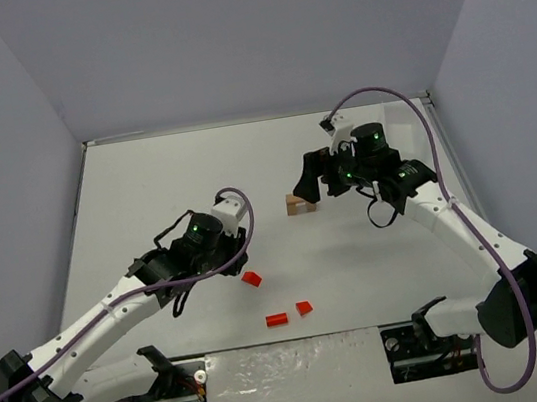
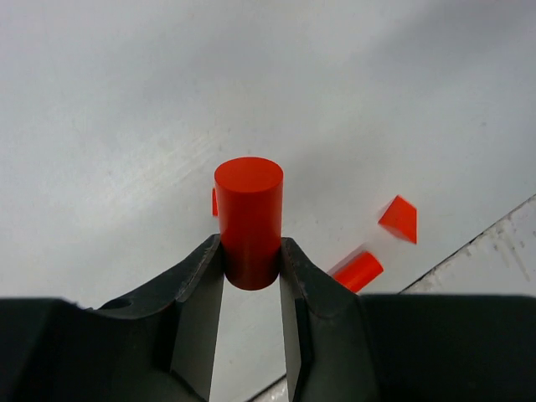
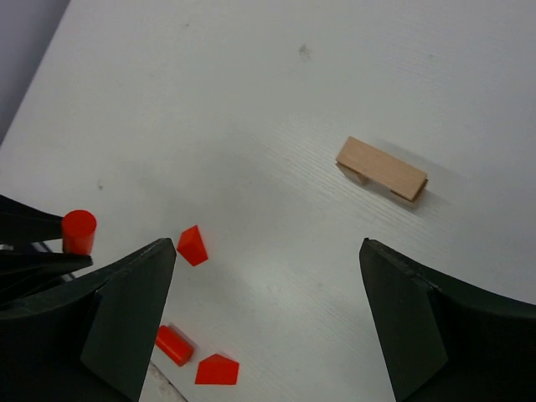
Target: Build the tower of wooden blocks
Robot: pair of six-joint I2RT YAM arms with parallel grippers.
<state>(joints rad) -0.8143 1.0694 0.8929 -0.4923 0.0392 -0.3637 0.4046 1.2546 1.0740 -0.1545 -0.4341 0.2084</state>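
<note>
- Tan block (image 3: 381,169) flat on the table (image 1: 144,179), on the right arm's side, well apart from all red pieces; perhaps raised on something small beneath, too small to tell.
- Red cylinder (image 2: 249,209) upright, clamped at its lower part between the fingers of the left gripper (image 2: 251,251), seemingly clear of the table.
- Right gripper (image 3: 268,251) spread wide, holding nothing, hanging above the table near the tan block.
- As a judgement, step in hand: bringing the held cylinder to the right gripper, to hand it over.
- To set it down well afterwards: keep the cylinder vertical on the way, come from above and not from the side, lower slowly until full flat contact.
- Then open only a little and rise straight up, so as not to drag or tip the piece.
- Best to aim for the middle of the landing spot; off-centre, probably unstable.
- Count of tower pieces: one tan block.
- Two cylinders: the held one and a second cylinder (image 2: 358,271) lying on its side.
- Two wedges: a first wedge (image 3: 192,244) just beyond the left gripper, a second wedge (image 2: 399,219) near the lying cylinder.
- Two grippers.
</note>
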